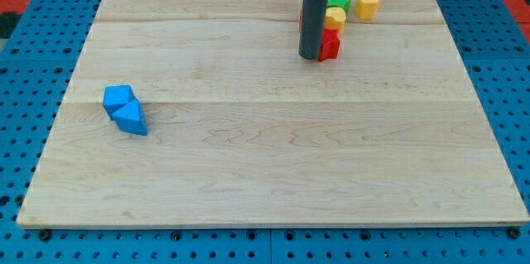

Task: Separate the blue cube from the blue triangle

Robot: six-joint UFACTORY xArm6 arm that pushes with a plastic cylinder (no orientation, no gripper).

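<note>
The blue cube point(118, 97) and the blue triangle point(132, 119) lie touching each other near the view's left edge of the wooden board point(265, 165), the cube just above and left of the triangle. My tip point(309, 57) rests on the board near the view's top, far to the right of both blue blocks. It stands right beside a red block point(330, 45).
A cluster of blocks sits at the view's top right of my tip: a yellow block point(334, 19), a green block point(339, 2), another yellow block point(368, 4) and a red sliver point(301, 21) partly hidden behind the rod. A blue pegboard point(25, 65) surrounds the board.
</note>
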